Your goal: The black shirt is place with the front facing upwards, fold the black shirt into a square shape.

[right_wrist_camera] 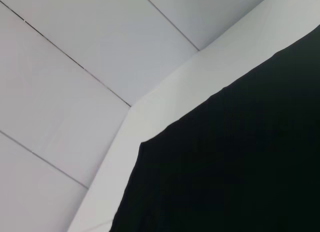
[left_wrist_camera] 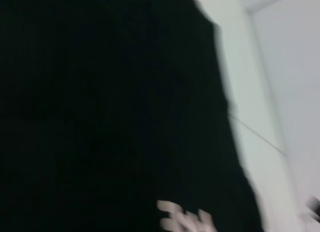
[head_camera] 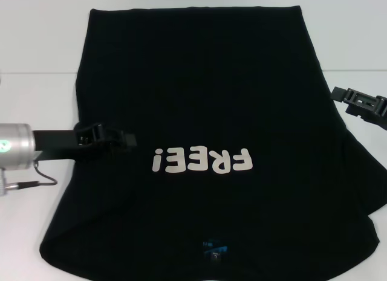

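The black shirt point(head_camera: 205, 93) lies flat, front up, on the white table point(head_camera: 36, 106). Its whitish letters "FREE!" point(head_camera: 201, 161) read upside down in the head view, and the small blue neck label point(head_camera: 214, 249) is at the near edge. My left gripper point(head_camera: 124, 139) reaches in from the left, low over the shirt's left part beside the letters. My right gripper point(head_camera: 338, 93) hovers at the shirt's right edge, over the table. The left wrist view is mostly filled by the shirt point(left_wrist_camera: 100, 112), with a blurred bit of the letters point(left_wrist_camera: 185, 219). The right wrist view shows a corner of the shirt point(right_wrist_camera: 240, 157).
A thin cable point(head_camera: 36, 181) loops under the left arm's silver wrist point(head_camera: 15, 148). Bare white table point(right_wrist_camera: 165, 102) borders the shirt on both sides. Pale panelled surfaces point(right_wrist_camera: 75, 67) lie beyond the table's edge.
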Controlling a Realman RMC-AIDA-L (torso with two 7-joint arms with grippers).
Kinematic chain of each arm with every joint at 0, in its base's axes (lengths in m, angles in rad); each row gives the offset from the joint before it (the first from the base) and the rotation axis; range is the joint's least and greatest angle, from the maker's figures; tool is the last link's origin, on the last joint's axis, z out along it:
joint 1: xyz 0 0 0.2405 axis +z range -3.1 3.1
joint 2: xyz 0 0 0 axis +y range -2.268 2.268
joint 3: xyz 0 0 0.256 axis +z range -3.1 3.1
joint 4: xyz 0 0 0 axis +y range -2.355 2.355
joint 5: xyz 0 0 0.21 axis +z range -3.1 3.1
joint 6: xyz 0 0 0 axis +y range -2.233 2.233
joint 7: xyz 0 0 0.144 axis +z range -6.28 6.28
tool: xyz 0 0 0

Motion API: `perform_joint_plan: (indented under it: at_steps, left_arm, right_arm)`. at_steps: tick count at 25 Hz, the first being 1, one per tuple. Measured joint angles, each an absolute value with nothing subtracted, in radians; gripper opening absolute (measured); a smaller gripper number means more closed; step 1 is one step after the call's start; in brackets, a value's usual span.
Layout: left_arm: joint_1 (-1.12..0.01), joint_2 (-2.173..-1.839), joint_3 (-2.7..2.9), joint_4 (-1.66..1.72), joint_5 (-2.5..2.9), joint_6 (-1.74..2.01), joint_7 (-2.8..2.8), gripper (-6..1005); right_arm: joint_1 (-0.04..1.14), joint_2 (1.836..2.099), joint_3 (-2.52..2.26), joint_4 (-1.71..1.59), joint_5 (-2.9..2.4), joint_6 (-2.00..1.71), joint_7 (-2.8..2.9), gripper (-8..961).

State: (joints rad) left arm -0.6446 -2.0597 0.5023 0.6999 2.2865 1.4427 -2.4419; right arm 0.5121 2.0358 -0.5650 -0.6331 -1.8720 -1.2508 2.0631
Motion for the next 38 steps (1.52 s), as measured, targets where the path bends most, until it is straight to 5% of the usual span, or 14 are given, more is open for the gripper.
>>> perform_joint_plan:
  at_steps: [4, 9, 17, 25, 38]
  left_arm:
    - [-0.59, -2.025, 0.47, 0.713, 2.163, 1.674, -2.169, 172]
    - [-0.492, -2.026, 0.416, 0.741, 2.106, 1.677, -1.983, 373]
    - [-0.435, -2.059, 0.399, 0.742, 2.063, 1.669, -1.851, 643]
    - [-0.434, -2.073, 0.393, 0.743, 2.051, 1.638, -1.847, 937]
    - [-0.416, -2.096, 0.385, 0.738, 2.048, 1.622, -1.807, 950]
  right_arm:
    - [0.511, 2.013, -0.587, -0.633, -1.881, -1.263, 2.039, 907]
    - [0.503, 1.987, -0.597, -0.632, -1.891, -1.284, 2.025, 907]
    - [0.502, 1.877, -0.584, -0.787, -2.162, -1.485, 2.316, 907]
    - [0.553, 1.869, -0.557, -0.961, -2.461, -1.579, 2.566, 907]
    - [0.583, 1.88, -0.569, -0.846, -2.548, -1.513, 2.635, 906]
